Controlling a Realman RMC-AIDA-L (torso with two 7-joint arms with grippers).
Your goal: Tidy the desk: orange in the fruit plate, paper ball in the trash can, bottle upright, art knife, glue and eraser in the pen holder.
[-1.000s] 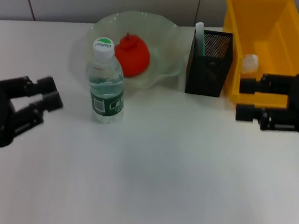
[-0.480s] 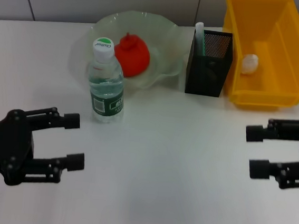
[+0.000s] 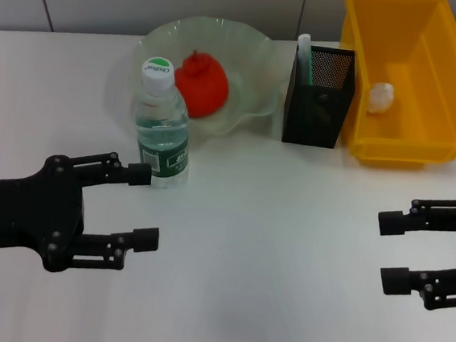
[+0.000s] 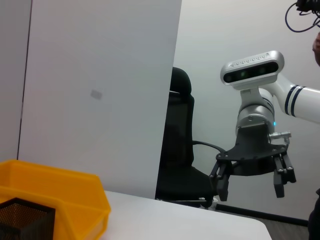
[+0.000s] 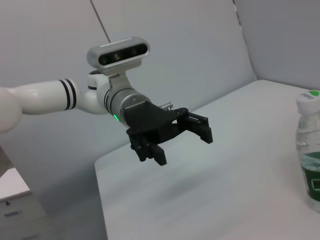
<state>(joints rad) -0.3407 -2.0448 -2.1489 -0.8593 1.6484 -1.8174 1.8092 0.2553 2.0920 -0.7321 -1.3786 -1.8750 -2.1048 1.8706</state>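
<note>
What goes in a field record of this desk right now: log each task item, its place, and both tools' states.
orange: in the fruit plate
bottle: upright, in front of the plate
pen holder: between plate and trash can, a white stick inside
paper ball: in the trash can
eraser, art knife, glue: not identifiable
left tool: open, near the bottle, empty
right tool: open, in front of the trash can, empty

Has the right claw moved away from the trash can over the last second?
Yes. The right claw was in the air, overlapping the near wall of the trash can in the head view; it now hovers open over the table, well nearer the robot.
</note>
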